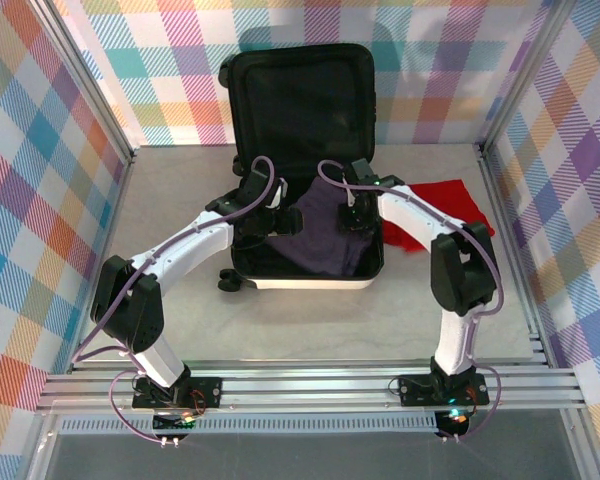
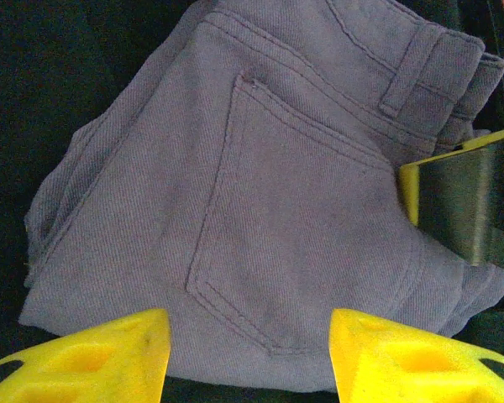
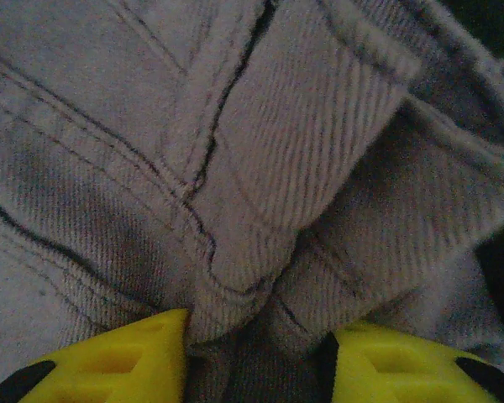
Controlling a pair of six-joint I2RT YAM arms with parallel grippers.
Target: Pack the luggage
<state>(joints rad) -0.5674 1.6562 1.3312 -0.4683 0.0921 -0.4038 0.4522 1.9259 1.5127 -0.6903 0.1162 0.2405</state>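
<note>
Purple trousers (image 1: 315, 240) are lying in the luggage (image 1: 300, 283), right gripper (image 3: 256, 340) pinching them, left gripper (image 2: 250, 340) hovering spread above.

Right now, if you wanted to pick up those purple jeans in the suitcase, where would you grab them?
Probably the thick waistband by the belt loop of the folded purple denim jeans, coming straight down from above. They lie flat inside the open white hard-shell suitcase, whose walls would likely block a sideways reach, and that stitched band looks like the firmest edge to pinch.
</note>
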